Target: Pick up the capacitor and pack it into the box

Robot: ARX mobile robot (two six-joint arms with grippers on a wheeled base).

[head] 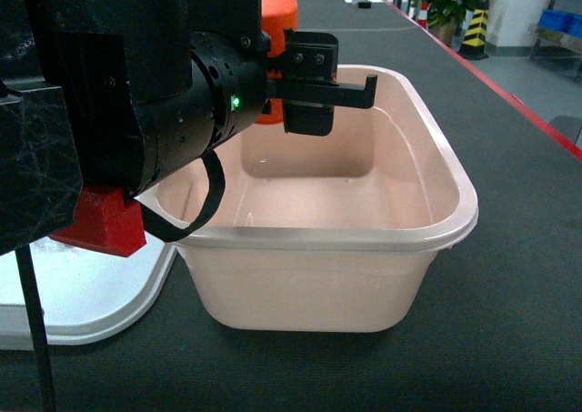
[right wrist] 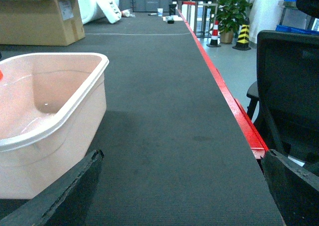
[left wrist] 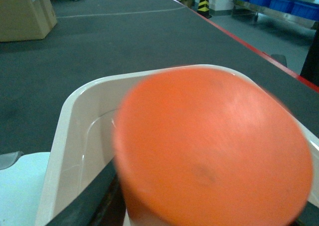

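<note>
We judge the orange capacitor [left wrist: 212,151], pinched in our left gripper [head: 305,80] fingers above the box [head: 364,276] rim at upper left, could strike that rim if released early; our right fingers [right wrist: 65,196] stand spread.

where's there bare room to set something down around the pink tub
Bare dark mat lies right of the pink tub, running to the red table edge, and in front of the tub. The tub's floor is bare too. It is crowded on the left: the white lid lies beside the tub, and the left pincer holds the orange capacitor over the rim.
</note>
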